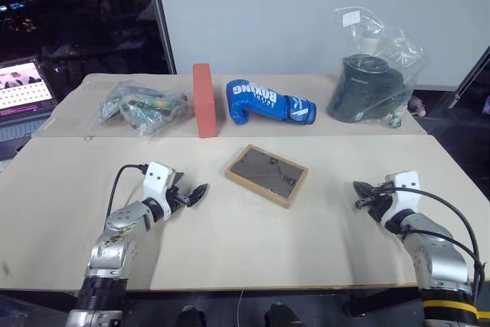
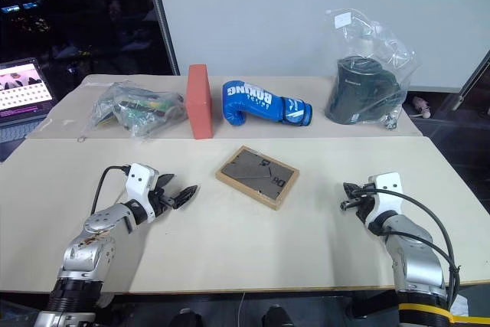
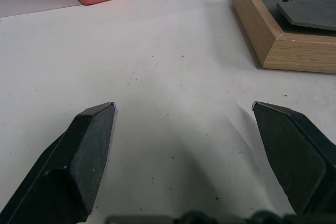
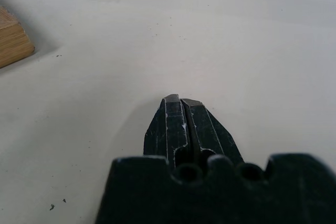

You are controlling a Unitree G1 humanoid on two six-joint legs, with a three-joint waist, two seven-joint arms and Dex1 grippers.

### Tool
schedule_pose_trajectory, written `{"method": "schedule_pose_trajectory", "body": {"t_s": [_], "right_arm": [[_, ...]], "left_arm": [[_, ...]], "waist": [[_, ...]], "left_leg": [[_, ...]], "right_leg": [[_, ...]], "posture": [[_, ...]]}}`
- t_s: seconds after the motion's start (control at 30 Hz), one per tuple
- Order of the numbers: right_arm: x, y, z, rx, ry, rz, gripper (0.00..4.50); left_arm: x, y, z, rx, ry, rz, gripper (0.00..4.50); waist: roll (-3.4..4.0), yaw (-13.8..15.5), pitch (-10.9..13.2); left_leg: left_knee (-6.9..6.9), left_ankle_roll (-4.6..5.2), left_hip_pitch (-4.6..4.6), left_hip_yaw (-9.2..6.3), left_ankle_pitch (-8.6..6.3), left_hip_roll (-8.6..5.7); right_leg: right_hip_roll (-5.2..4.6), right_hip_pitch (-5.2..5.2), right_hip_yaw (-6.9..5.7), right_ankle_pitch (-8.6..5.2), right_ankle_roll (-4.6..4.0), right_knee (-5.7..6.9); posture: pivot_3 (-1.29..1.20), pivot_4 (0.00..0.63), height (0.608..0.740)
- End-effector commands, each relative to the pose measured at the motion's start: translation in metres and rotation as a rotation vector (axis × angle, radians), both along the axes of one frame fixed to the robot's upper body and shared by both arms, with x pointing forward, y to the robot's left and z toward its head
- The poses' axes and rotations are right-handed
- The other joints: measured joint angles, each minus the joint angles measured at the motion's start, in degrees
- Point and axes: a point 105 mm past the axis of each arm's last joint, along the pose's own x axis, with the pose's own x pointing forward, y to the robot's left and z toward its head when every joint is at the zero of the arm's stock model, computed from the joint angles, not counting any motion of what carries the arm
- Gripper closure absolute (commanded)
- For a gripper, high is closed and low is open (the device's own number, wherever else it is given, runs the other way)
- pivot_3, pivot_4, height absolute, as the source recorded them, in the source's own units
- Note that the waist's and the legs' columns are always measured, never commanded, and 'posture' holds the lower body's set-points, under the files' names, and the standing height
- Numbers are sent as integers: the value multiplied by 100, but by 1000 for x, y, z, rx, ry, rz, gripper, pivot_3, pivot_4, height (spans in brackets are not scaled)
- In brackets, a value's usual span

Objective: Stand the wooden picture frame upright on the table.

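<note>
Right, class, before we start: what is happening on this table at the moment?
A two-armed robot faces the wooden picture frame, which lies flat, back board up, on the table. Nothing is held yet. The left end effector is open, just left of the frame and apart from it. The right end effector is shut, off to the frame's right. An orange block and a blue boxing glove sit behind.

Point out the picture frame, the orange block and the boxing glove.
Picture frame [image 1: 266, 174], left eye view, on its grey back board.
Orange block [image 1: 203, 100], left eye view, on its front face.
Boxing glove [image 2: 256, 103], right eye view, on the blue body.
</note>
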Motion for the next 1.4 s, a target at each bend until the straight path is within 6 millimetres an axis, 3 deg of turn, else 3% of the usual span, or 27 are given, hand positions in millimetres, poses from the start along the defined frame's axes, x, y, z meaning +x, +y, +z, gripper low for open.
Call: {"method": "schedule_pose_trajectory", "body": {"t_s": [0.03,0.13,0.23,0.3,0.43,0.53,0.6,0.87,0.97,1.1,1.2,1.3,1.4], "right_arm": [[0,11,32,1,-57,128,4444],[-7,44,74,-110,-55,435,4444],[-8,58,79,-107,15,557,4500],[0,62,84,-109,21,563,4500],[29,67,68,-266,59,525,4500],[53,73,71,-259,14,489,4500],[63,78,73,-275,-9,486,4500],[82,116,31,-279,81,603,4500],[62,136,22,-198,139,801,4500],[24,152,11,-148,209,1028,4500],[3,162,1,-143,238,1085,4500],[-15,176,-2,-130,239,1124,4500],[-34,188,-10,-225,275,1177,4500]], "left_arm": [[-14,-4,26,-3,-27,-138,0],[-43,-14,46,64,49,-393,0],[-48,-14,50,100,108,-431,703],[-50,-17,47,156,131,-449,1498],[-36,-26,48,172,140,-380,2867],[-35,-43,39,178,141,-376,4027],[-38,-54,34,157,157,-382,4447],[-32,-85,8,124,221,-345,4447],[-25,-86,9,134,207,-327,4447],[-15,-63,16,160,185,-262,4447],[-15,-35,17,199,193,-220,4447],[-20,-15,14,237,218,-214,4447],[-32,-9,3,280,276,-271,4447]], "waist": [[-1,-9,1],[16,-104,26],[19,-136,20],[-8,-144,6],[-15,-136,9],[-14,-139,10],[-12,-146,10],[-12,-133,10],[-12,-121,10],[-10,-121,8],[-6,-157,6],[-6,-161,6],[-6,-153,6]], "left_leg": [[0,0,0,0,0,0],[7,-1,-33,0,1,0],[8,-3,-22,-14,2,0],[5,-4,-9,-33,2,-1],[6,-5,-22,-40,1,-3],[8,-5,-34,-41,1,-5],[6,-5,-37,-41,1,-6],[6,-3,-42,-69,0,-8],[9,-4,-41,-80,1,-11],[7,-5,-40,-87,1,-11],[0,-5,-30,-92,2,-11],[-6,-7,-1,-94,3,-11],[-7,-8,7,-94,2,-10]], "right_leg": [[0,0,0,0,0,0],[0,-36,0,0,0,17],[0,-21,-12,-2,-1,13],[0,2,-32,-9,-13,1],[0,-8,-38,-7,-11,-1],[0,-16,-38,-6,-8,2],[0,-17,-39,-5,-9,2],[0,-6,-63,4,-35,6],[-1,3,-75,4,-34,5],[-1,8,-80,3,-34,6],[0,13,-84,2,-37,7],[3,34,-84,-8,-28,8],[2,42,-87,-16,-30,5]], "posture": [[0,150,657],[0,150,657],[0,150,657],[0,150,657],[0,150,657],[0,150,657],[0,150,657],[0,150,657],[0,150,657],[0,150,657],[0,150,657],[0,150,657],[0,150,657]]}}
